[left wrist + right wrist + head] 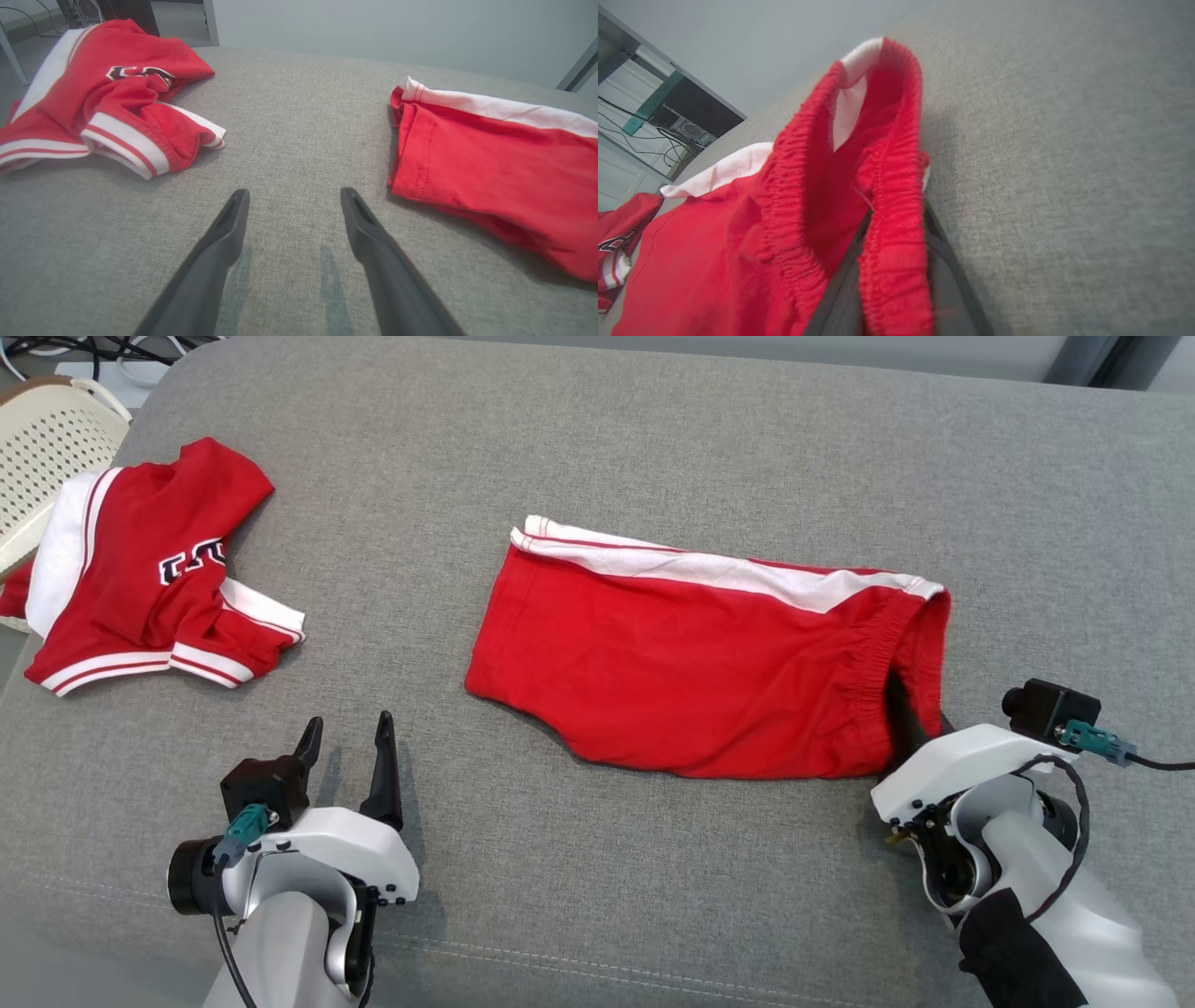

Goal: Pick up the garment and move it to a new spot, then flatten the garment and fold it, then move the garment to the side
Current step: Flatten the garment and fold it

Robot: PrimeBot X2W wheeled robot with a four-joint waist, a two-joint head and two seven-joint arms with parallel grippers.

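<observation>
We look down on a grey upholstered cushion (597, 448). A pair of red shorts (691, 663) with a white side stripe lies flat just right of centre. Its leg hems point to 9 o'clock and its elastic waistband (892, 196) to 3 o'clock.

At 4 o'clock the right gripper (910, 719) reaches the waistband. Its jaws are narrowed onto one layer of the elastic, with a dark finger against each side, and the band gapes open above them.

At 7 o'clock the left gripper (347, 737) hovers over bare cushion, jaws wide apart and holding nothing.

A crumpled red and white jersey (149, 569) lies at 10 o'clock, well apart from the shorts. A cream perforated basket (47, 439) sits just beyond it.
</observation>
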